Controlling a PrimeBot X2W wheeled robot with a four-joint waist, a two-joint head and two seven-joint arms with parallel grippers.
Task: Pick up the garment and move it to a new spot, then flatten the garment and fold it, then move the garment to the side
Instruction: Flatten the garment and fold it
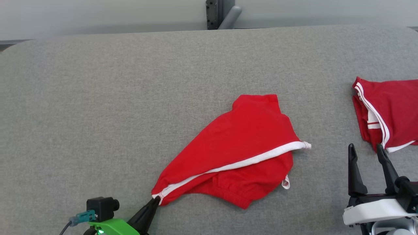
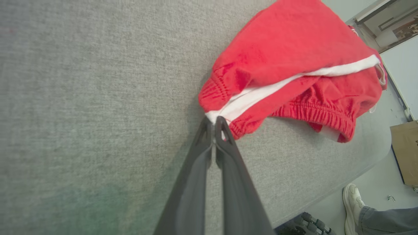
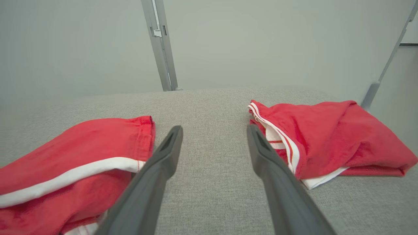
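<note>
a box [image 2: 405, 153] stood on the floor past the counter [image 1: 130, 98] edge; its inside could not be seen. the left tool [image 1: 156, 199] was pinched shut on the near-left corner of the garment [image 1: 241, 140], at the end of its white stripe [image 1: 248, 161]. the right tool [image 1: 365, 148] stood wide open, holding nothing, between that garment and a second garment [image 1: 392, 107]. the garment lay mid-counter, red and crumpled, its elastic waistband [image 2: 313, 112] showing.

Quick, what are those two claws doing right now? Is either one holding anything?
Left gripper: closed, pinching the white-striped corner of the red garment.
Right gripper: open, holding nothing.
</note>
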